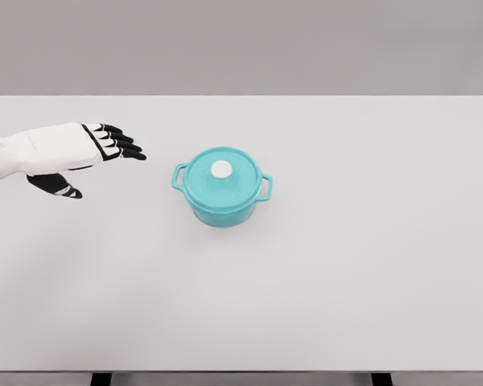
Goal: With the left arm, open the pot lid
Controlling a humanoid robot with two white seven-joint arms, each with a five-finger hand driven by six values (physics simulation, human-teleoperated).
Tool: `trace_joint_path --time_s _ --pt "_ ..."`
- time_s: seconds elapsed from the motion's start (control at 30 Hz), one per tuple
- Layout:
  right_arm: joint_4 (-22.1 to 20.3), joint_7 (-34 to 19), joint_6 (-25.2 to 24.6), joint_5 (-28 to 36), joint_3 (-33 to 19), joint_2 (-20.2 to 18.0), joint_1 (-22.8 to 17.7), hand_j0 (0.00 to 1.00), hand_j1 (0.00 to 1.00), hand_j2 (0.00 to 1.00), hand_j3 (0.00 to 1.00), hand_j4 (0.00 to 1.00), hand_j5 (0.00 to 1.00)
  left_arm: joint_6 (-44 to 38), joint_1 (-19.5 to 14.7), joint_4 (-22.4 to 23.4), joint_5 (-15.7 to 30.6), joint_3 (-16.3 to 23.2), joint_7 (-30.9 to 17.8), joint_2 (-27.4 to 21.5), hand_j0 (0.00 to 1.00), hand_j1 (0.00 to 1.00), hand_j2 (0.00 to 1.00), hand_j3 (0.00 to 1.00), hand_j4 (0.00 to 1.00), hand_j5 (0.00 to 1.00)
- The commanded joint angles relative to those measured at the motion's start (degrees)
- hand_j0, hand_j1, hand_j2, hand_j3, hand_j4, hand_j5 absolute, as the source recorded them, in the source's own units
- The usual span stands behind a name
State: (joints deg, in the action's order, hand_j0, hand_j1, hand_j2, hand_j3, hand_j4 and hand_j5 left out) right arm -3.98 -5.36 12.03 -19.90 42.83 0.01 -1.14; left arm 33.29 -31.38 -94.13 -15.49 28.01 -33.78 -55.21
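Plain grey wall at the back, and in front of it a wide pale surface [346, 281] filling almost the whole head view, with dark legs just peeking out along the bottom edge. Right near the middle of that surface sits the pot [222, 201], a squat teal piece with a looped handle on either side, one pointing up-left, the other down-right. The lid [223, 178] is on, seated flat and square over the pot's rim, same teal colour, and dead centre on it is a small round white knob [222, 169]. No lettering, no brand mark, no label readable anywhere on pot or lid.

Over to the left of the pot comes the white left arm [32, 151], reaching in from the picture's left edge. The left robot hand [97, 157] is clearly apart from the pot, with open surface between its fingertips and the nearer handle. Black fingers [122, 145] are stretched out and slightly fanned, pointing toward the pot, while the thumb [58, 186] hangs separately below, angled down and to the right. The hand is spread wide and has nothing in it. It sits about level with the pot's upper edge in the frame, a touch higher than the lid's knob
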Motion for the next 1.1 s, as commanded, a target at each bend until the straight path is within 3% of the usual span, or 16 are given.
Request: trace_joint_path --time_s 0.0,0.37,0.43,0.5,0.6,0.7,0.77,1.07 --pt "0.11 -0.09 0.01 0.03 -0.02 -0.01 0.00 1.00 1.00 1.00 1.00 1.00 1.00 -0.06 0.00 0.00 0.29 0.03 0.03 0.01 1.00 1.00 1.00 1.00 1.00 1.00" --pt "0.11 0.09 0.01 -0.06 0.07 -0.01 -1.05 1.00 1.00 1.00 1.00 1.00 1.00 1.71 -0.18 0.61 -0.33 0.47 -1.22 0.10 1.00 1.00 1.00 1.00 1.00 1.00" --pt "0.11 0.09 0.01 -0.06 0.07 -0.01 -1.05 1.00 1.00 1.00 1.00 1.00 1.00 1.71 -1.49 0.88 -0.33 1.52 -1.22 -0.69 1.00 1.00 1.00 1.00 1.00 1.00" --pt "0.11 0.09 0.01 -0.06 0.07 -0.01 -1.05 1.00 1.00 1.00 1.00 1.00 1.00 1.71 -4.65 0.96 2.56 3.80 -1.22 -2.53 1.00 1.00 1.00 1.00 1.00 1.00" --pt "0.11 0.09 0.01 -0.06 0.07 -0.01 -1.05 1.00 1.00 1.00 1.00 1.00 1.00 1.71 -14.05 2.11 2.92 15.48 -1.22 -6.13 1.00 1.00 1.00 1.00 1.00 1.00" --pt "0.11 0.09 0.01 -0.06 0.07 -0.01 -1.05 1.00 1.00 1.00 1.00 1.00 1.00 1.71 -26.52 3.25 1.35 27.25 -1.22 6.67 1.00 1.00 1.00 1.00 1.00 1.00" --pt "0.11 0.09 0.01 -0.06 0.07 -0.01 -1.05 1.00 1.00 1.00 1.00 1.00 1.00 1.71 -29.88 3.51 0.72 30.96 -1.22 10.64 1.00 1.00 1.00 1.00 1.00 1.00" --pt "0.11 0.09 0.01 -0.06 0.07 -0.01 -1.05 1.00 1.00 1.00 1.00 1.00 1.00 1.71 -34.89 3.78 0.02 34.04 -1.22 13.37 1.00 1.00 1.00 1.00 1.00 1.00"
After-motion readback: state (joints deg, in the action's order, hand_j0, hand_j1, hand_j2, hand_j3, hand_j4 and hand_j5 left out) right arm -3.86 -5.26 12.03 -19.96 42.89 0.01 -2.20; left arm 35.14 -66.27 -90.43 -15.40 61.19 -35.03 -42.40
